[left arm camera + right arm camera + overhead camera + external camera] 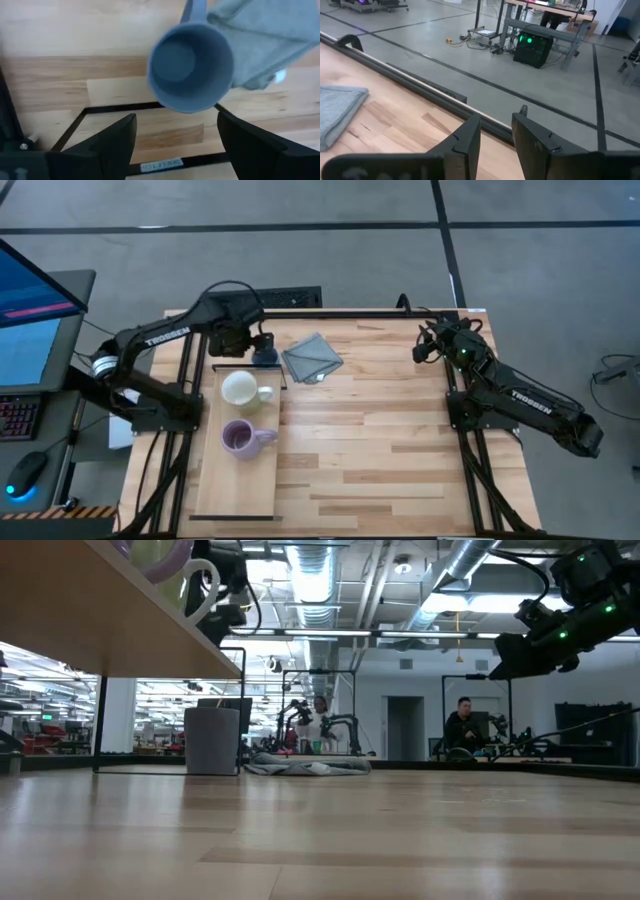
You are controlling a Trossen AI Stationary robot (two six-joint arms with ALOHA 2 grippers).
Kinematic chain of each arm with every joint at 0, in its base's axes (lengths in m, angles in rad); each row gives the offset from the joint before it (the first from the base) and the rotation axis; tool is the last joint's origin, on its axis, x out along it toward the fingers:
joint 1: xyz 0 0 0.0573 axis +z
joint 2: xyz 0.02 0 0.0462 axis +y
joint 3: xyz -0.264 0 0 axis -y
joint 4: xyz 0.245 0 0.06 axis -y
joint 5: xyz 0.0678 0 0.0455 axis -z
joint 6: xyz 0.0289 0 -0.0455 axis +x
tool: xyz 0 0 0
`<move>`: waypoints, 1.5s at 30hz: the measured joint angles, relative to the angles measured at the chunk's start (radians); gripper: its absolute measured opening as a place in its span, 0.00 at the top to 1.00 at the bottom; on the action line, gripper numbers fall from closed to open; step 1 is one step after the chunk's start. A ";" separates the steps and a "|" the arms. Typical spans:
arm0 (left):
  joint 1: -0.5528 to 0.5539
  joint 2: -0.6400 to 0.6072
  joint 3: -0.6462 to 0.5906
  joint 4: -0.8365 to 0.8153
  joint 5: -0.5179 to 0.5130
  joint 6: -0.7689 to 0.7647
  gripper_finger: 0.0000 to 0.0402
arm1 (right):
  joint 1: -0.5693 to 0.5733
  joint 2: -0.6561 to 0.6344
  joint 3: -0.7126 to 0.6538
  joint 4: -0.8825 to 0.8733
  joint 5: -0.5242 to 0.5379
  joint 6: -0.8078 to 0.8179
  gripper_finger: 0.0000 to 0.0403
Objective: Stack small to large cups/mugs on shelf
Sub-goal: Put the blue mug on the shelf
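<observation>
Grey-blue mug [191, 68] just ahead of open left end effector [176, 131].

Grey folded cloth [312, 358] lying on the plank tabletop [400, 430], toward the far edge. Monitor [30, 310], keyboard [15, 418] and mouse [27, 472] off to the left. Two people seated at benches [465, 725] far across the room.

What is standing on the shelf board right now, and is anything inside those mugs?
On the shelf stand the cream-white mug and the purple mug, both upright and empty inside as seen from above. The board's far end is just short of the left gripper, which hangs over the grey-blue mug.
</observation>
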 joint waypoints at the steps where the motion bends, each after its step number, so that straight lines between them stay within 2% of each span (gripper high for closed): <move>1: -0.006 0.014 0.000 0.002 0.002 0.001 0.33 | 0.001 0.000 0.000 -0.001 0.000 0.000 0.67; 8: -0.016 0.091 0.000 0.004 -0.002 0.005 0.33 | 0.000 0.000 0.000 -0.001 0.000 0.000 0.67; 16: -0.013 0.134 0.000 -0.007 -0.076 0.009 0.35 | 0.000 0.000 0.000 -0.001 0.000 0.000 0.67; 38: -0.012 0.216 0.000 0.028 -0.057 -0.009 0.41 | 0.003 0.003 0.000 -0.001 -0.004 0.001 0.67; 45: -0.012 0.232 0.000 0.050 -0.023 0.001 0.42 | 0.003 0.006 0.000 -0.001 -0.004 0.001 0.67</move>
